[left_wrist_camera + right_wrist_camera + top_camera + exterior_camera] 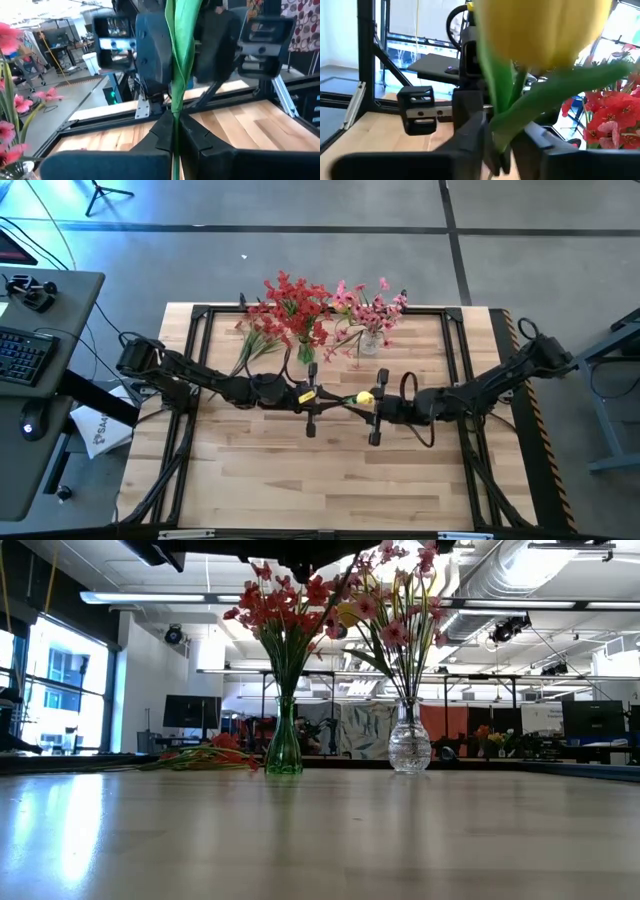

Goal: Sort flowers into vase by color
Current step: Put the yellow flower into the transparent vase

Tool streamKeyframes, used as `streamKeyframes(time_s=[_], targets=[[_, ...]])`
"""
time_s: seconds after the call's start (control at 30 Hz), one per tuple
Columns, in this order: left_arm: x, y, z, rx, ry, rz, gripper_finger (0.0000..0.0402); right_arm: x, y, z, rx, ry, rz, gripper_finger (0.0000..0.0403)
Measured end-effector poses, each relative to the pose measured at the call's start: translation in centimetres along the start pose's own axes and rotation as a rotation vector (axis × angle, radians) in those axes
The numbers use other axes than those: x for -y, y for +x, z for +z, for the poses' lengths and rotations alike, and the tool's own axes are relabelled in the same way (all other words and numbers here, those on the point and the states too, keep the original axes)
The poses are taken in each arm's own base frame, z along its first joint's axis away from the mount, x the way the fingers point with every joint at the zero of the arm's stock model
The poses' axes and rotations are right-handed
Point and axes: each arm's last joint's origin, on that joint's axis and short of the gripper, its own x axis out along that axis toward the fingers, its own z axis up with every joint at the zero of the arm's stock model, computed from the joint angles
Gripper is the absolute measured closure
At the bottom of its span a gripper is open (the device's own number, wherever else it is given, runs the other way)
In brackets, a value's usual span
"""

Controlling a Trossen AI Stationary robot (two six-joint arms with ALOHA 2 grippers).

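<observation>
A yellow flower (364,397) with a green stem (340,400) hangs above the middle of the table between my two grippers. My left gripper (322,396) comes from the table's left and is shut on the stem. My right gripper (370,404) comes from the right and is closing on the stem just under the bloom (540,30). At the far side, a green vase (284,745) holds red flowers (295,300) and a clear vase (409,740) holds pink flowers (370,305). My left gripper pinches the green stem (176,131) between its two fingers, which come level from the table's left. The stem runs on past the fingertips toward the other gripper, clear of the table. My right gripper is closing its two fingers on the stem and a leaf just below the yellow bloom (501,131), level, from the table's right. The bloom stands back from the fingertips, near the palm, and the flower is clear of the table.
Loose red flowers (255,340) lie on the table left of the green vase, and also show in the low view (205,757). A black frame (200,315) runs round the wooden tabletop. The near half of the tabletop (320,480) is bare wood.
</observation>
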Motion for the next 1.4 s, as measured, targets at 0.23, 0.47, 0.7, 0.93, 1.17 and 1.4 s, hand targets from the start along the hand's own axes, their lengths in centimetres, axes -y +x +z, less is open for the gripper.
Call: streamKeyframes(time_s=[0.23, 0.47, 0.7, 0.93, 1.17, 1.4], targets=[[0.0, -0.1, -1.5, -0.169, 0.028, 0.057, 0.0340, 0.7, -0.8, 3.1, -0.221, -0.045, -0.183, 0.0387], [-0.2, -0.3, -2.6, -0.279, -0.013, 0.093, 0.0293, 7.2, -4.8, 6.7, -0.505, 0.026, -0.392, 0.0396], [-0.1, -0.3, -2.7, -0.288, -0.017, 0.092, 0.0290, 12.1, -6.3, 7.6, -0.419, 0.074, -0.519, 0.0399], [-0.2, -0.3, -2.7, -0.288, -0.010, 0.093, 0.0290, 15.2, -4.7, 6.5, -0.365, 0.058, -0.532, 0.0400], [-0.2, -0.3, -2.7, -0.288, -0.008, 0.092, 0.0290, 17.4, -2.7, 4.2, -0.456, 0.069, -0.558, 0.0400], [-0.2, -0.3, -2.7, -0.288, -0.008, 0.092, 0.0290, 18.8, -1.6, 2.1, -0.521, 0.191, -0.518, 0.0400]])
